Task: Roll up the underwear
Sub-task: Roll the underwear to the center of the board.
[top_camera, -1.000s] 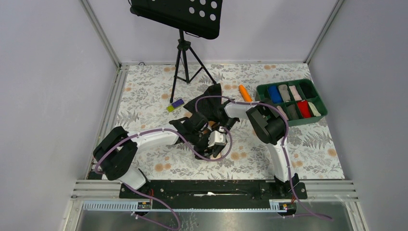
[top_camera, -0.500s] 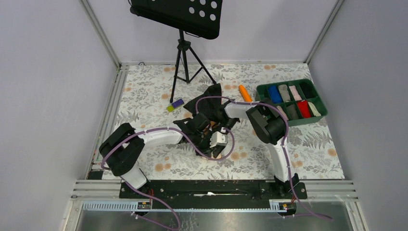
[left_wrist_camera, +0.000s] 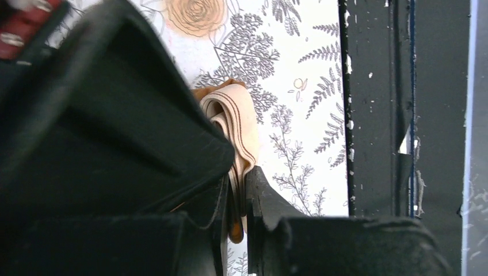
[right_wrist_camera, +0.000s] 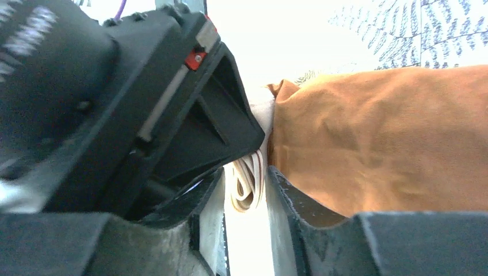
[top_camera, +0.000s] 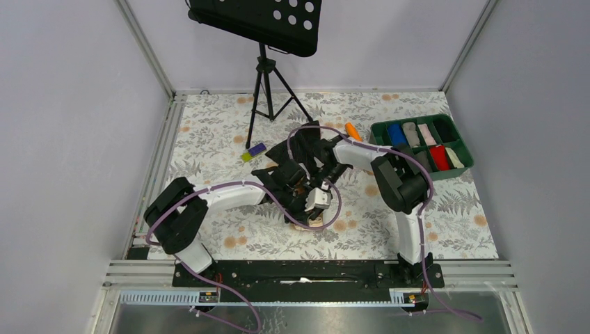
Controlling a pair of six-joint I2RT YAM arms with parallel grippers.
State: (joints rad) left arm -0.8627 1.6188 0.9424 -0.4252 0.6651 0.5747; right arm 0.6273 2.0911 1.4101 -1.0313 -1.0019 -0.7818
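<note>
Underwear (right_wrist_camera: 374, 138) sits mid-tabletop (top_camera: 452, 216), slightly toward the near edge, bunched between both grippers. Left gripper (left_wrist_camera: 236, 195) is pinched on the folded waistband (left_wrist_camera: 236, 123). Right gripper (right_wrist_camera: 248, 178) is part open around the same waistband layers, with brown fabric spilling off beside it.

Risks:
- Both grippers are at one small spot, almost touching, so any twist could knock finger against finger.
- The pinch is thin, so a layer could slip out and the roll go loose.
- If the two pull apart once both grip, the fabric would stretch flat rather than roll.
- The black garment (top_camera: 300, 145) lies just behind, toward the far edge, and could snag and get dragged in.
- The purple cables loop low over the work and might catch.

Room:
- Bare tabletop toward the near edge and the near-right corner.
- The far side is crowded by the garment, the tripod (top_camera: 264, 97) and the orange cylinder (top_camera: 353, 132).
- The bin (top_camera: 465, 161) sits at the right edge, well apart.
</note>
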